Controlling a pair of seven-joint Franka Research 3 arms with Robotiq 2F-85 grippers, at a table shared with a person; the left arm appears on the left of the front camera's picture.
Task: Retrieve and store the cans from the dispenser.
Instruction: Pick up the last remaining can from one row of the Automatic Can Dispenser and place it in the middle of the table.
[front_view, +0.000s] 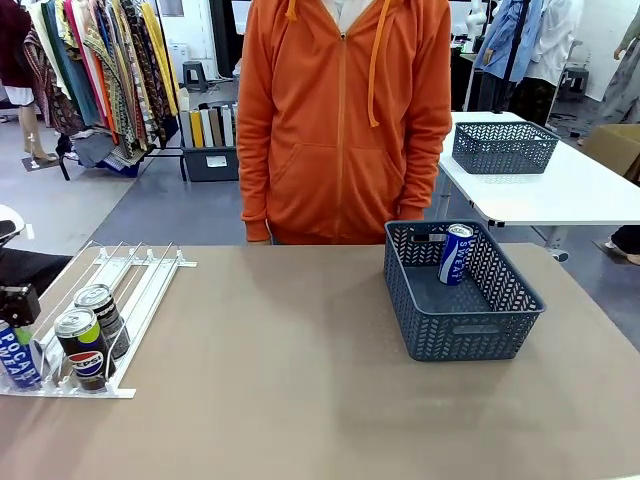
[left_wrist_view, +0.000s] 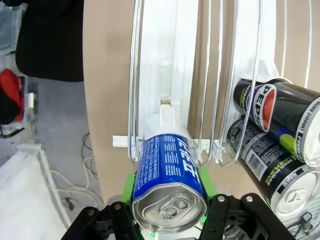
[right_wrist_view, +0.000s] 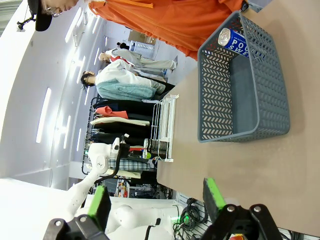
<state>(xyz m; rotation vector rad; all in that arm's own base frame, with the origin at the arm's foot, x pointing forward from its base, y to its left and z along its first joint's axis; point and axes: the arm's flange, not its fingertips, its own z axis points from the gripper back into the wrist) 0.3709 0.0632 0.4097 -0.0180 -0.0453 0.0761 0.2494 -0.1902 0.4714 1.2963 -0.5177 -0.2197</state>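
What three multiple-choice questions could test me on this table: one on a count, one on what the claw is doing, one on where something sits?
1. How many black Pepsi cans lie in the dispenser?
A. one
B. two
C. four

2. What is the left gripper doing?
A. open, holding nothing
B. shut on a black Pepsi can
C. shut on a blue can at the dispenser's end

3. Where is the other blue can?
A. in the basket
B. in the dispenser
C. in the left gripper

Answers:
1 B: two black cans lie one behind the other in one lane.
2 C: the green pads press both sides of the blue can in the left wrist view.
3 A: it leans against the basket's far wall.
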